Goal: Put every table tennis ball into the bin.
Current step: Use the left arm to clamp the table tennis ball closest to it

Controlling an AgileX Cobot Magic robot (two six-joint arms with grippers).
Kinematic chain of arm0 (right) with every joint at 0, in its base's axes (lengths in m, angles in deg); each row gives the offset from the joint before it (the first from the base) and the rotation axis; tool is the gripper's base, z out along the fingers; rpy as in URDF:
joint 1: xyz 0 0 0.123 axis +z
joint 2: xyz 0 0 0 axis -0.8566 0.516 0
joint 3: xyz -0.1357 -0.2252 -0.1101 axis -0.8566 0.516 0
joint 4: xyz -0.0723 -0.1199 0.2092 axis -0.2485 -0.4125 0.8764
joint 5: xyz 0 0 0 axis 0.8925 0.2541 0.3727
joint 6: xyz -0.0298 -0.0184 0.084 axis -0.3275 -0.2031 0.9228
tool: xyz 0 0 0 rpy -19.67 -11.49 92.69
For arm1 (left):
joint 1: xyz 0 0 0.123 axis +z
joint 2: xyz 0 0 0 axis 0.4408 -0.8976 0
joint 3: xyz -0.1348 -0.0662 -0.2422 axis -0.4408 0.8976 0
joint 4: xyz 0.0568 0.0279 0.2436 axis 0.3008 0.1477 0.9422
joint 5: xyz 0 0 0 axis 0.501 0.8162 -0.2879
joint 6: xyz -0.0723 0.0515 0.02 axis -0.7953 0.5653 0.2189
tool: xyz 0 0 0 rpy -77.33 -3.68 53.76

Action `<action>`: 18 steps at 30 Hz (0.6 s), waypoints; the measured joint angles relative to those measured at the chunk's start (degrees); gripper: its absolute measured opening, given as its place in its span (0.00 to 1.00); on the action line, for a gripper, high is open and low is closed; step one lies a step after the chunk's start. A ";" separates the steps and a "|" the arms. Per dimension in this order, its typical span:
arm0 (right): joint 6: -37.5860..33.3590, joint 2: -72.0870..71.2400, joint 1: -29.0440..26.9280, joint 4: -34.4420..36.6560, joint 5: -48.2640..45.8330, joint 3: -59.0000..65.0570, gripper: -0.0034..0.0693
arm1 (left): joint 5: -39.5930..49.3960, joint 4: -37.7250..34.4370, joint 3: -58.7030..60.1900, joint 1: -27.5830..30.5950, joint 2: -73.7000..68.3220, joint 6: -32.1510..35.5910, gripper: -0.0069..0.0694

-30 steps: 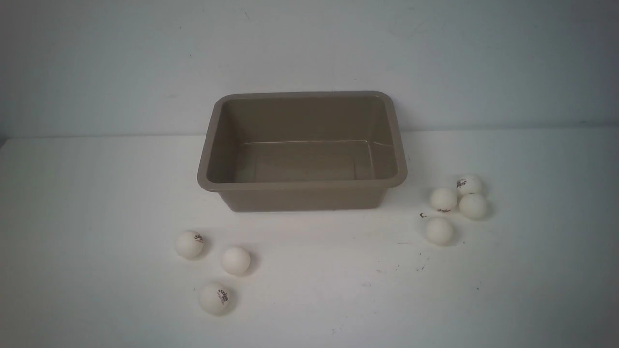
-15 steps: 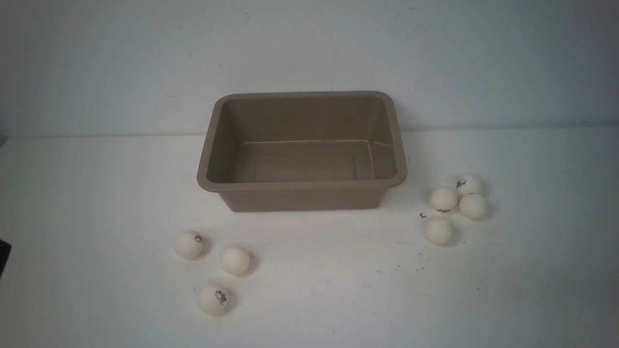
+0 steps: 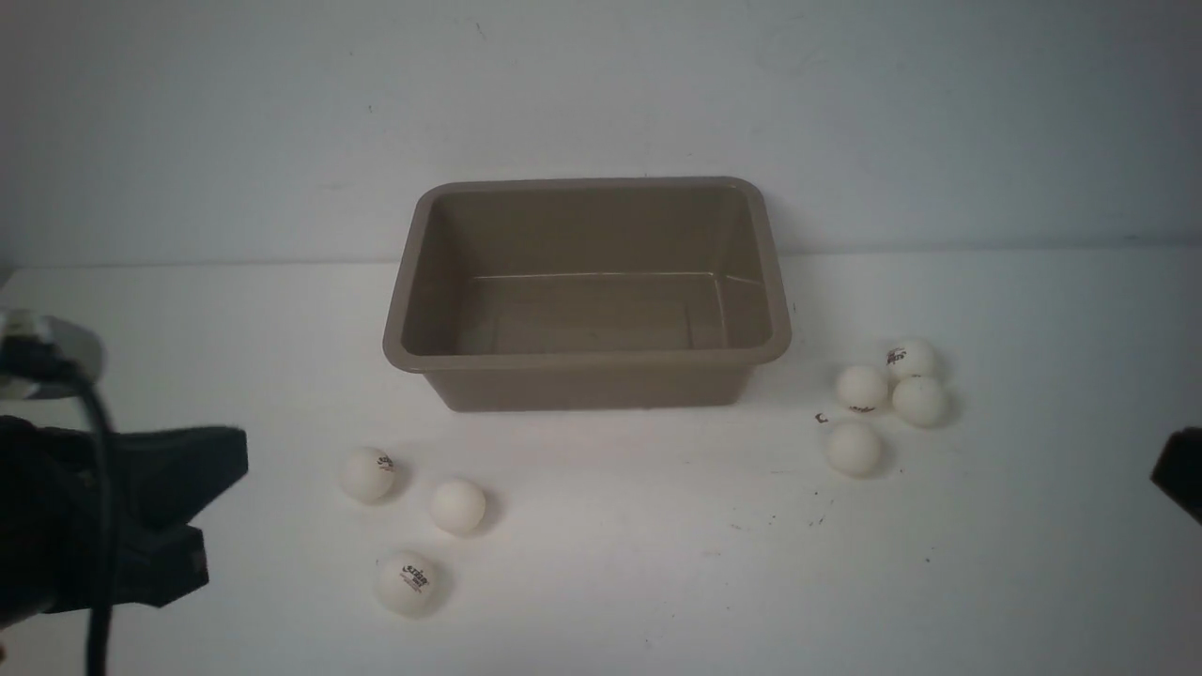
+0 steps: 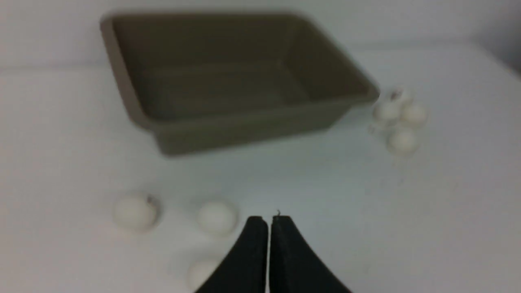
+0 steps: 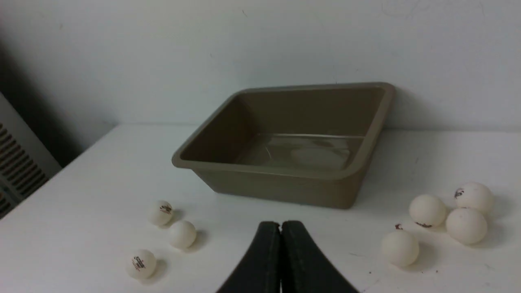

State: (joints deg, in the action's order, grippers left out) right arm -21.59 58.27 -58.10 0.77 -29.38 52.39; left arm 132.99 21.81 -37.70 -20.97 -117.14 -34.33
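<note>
You were at the very start: the rectangular taupe plastic bin sat empty at the far middle of the white table, against the pale wall. All seven small matte white table tennis balls lay on the tabletop outside it. Three were near-left of the bin: a logo one, the plain one beside it, and the nearest logo one. Four clustered right of the bin, three bunched close and a fourth just nearer. Your black left gripper had its jaws pressed together with nothing between them, hovering at the left and aimed toward the left trio. Your right gripper was likewise closed and empty, barely inside the right edge of the front view. Step in hand, as I judge it: approach for the first pick. The next move would call for spreading the jaws wider than a ball, coming down over one of the left three, then closing gently, since such light balls would likely roll at a nudge. A second earlier neither arm showed in the front view; the left had since come in from the left edge and the right's tip from the right. The nearest left ball seemed to have rolled slightly left, its logo turned. The bin and the other balls were unchanged.
</note>
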 joint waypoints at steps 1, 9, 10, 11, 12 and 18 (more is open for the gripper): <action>0.23 0.17 0.00 -0.71 -0.19 -0.17 0.04 | 0.57 1.79 -0.54 0.00 -1.51 -1.00 0.09; 0.77 0.21 0.00 -2.31 -1.64 -0.18 0.04 | 2.05 1.58 -1.88 0.00 -11.73 -2.74 0.14; 0.80 0.21 0.00 -2.38 -1.91 -0.18 0.04 | 2.10 1.13 -1.88 0.00 -12.79 -2.39 0.15; 0.80 0.21 0.00 -2.39 -2.19 -0.18 0.04 | 2.27 0.71 -1.88 0.00 -14.14 -1.84 0.17; 0.80 0.21 0.00 -2.39 -2.31 -0.18 0.04 | 2.29 -0.20 -1.88 0.00 -15.77 -0.96 0.19; 0.80 0.21 0.00 -2.24 -2.80 -0.18 0.04 | 1.65 -11.57 -1.88 0.00 -22.75 4.68 0.24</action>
State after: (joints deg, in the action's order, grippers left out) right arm -20.80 58.48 -58.10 -1.47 -32.18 52.21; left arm 134.64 10.25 -39.58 -20.97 -139.89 -29.65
